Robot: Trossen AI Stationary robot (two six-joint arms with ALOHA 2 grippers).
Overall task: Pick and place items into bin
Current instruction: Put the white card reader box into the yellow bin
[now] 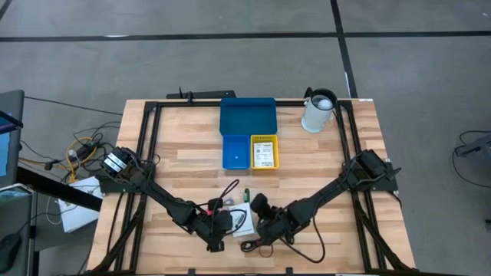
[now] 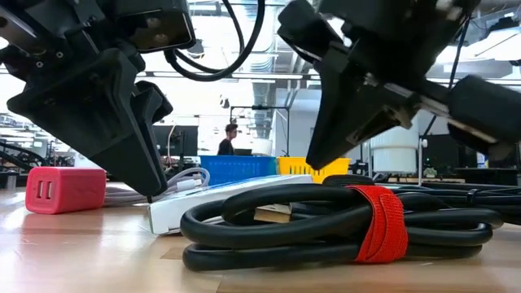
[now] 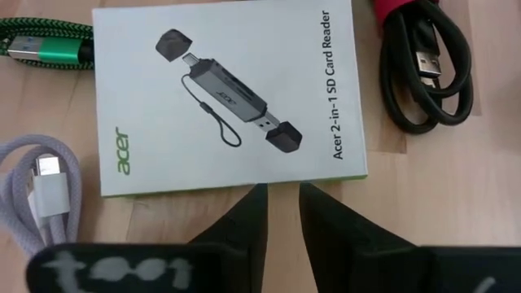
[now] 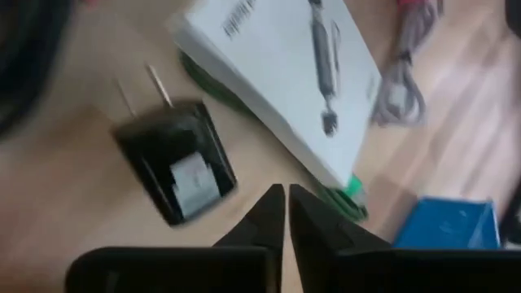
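Note:
A white card-reader box [image 3: 228, 98] lies flat on the table near its front edge. Around it are a black cable with a red strap [image 2: 326, 224], a pink-red block [image 2: 65, 189], a green braided cable [image 3: 45, 45], a grey cord [image 3: 41, 187] and a black plug adapter [image 4: 175, 167]. My left gripper [image 3: 282, 195] stands at the box's near edge, its fingers a little apart with bare wood between them. My right gripper [image 4: 286, 195] is shut and hangs over the table between the adapter and the box's corner. The bin [image 1: 247, 115] stands at the far middle. My left gripper slants down toward the white box's long edge [image 3: 281, 181], with both fingertips [image 3: 259, 199] right against that edge. I cannot tell whether they touch it. The box lies flat on the table.
A small blue bin [image 1: 235, 152] and a yellow one [image 1: 264, 151] adjoin the wide blue tray. A white pitcher [image 1: 317, 111] stands at the far right. A black frame runs along the table's edges. A person shows far off in the room behind.

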